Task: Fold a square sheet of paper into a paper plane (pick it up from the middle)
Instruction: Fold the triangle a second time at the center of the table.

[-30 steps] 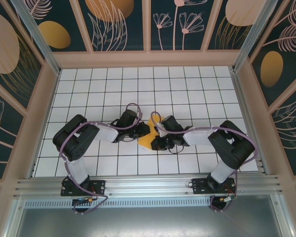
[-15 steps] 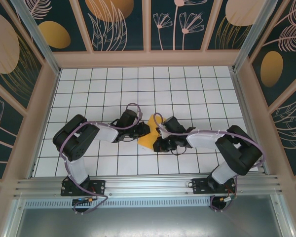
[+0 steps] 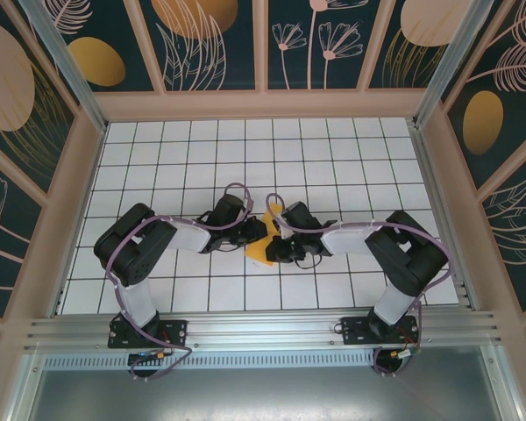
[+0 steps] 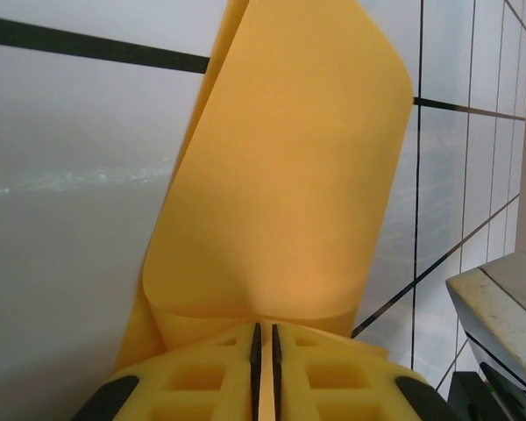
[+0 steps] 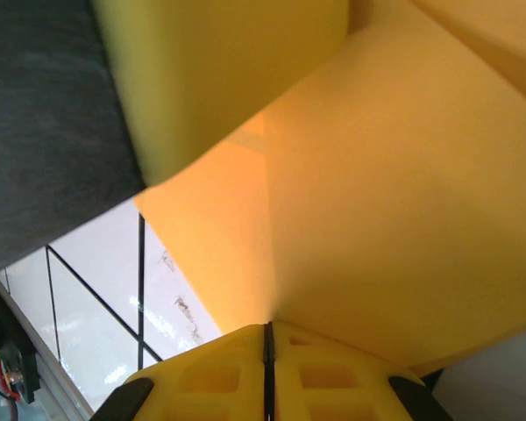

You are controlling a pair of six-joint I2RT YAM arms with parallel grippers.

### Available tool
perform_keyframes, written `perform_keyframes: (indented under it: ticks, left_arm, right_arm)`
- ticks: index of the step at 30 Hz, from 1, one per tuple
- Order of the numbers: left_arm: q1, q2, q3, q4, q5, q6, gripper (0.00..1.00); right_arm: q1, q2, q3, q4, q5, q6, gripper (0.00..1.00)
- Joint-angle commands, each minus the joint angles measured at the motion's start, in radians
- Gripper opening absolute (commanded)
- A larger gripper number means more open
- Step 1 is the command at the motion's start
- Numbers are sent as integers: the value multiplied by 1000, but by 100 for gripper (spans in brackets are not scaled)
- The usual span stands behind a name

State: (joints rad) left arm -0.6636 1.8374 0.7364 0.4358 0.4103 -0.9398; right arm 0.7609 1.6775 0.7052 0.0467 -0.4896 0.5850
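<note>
The square sheet of paper is bright orange and folded over, held just above the white grid table between both grippers. My left gripper is shut on one edge of it; in the left wrist view the paper curls up and away from the yellow fingertips. My right gripper is shut on the opposite side, and in its wrist view a crease in the paper runs straight up from the closed fingertips. The two grippers nearly touch; a yellow finger of the left one looms at the top of the right wrist view.
The white gridded table stretches back to the far wall. Pink-framed walls with leaf patterns enclose it on three sides. An aluminium rail with the arm bases runs along the near edge. Part of the right arm shows at lower right in the left wrist view.
The right arm swung its elbow out and back, and its gripper has shifted slightly left and away, closer to the left gripper. Less orange paper shows between them. The left arm stayed put.
</note>
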Motion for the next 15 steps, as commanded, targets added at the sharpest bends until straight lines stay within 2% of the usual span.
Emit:
perform_keyframes:
  ticks: [1, 9, 15]
  left_arm:
    - [4, 6, 17, -112, -36, 44, 17]
    - [3, -111, 24, -128, -38, 8, 19]
    - [3, -155, -35, -46, 30, -50, 18]
  right_arm:
    - [5, 14, -30, -4, 25, 17, 9]
    - [6, 16, -50, 36, 14, 35, 6]
    - [6, 13, -47, 39, 20, 36, 6]
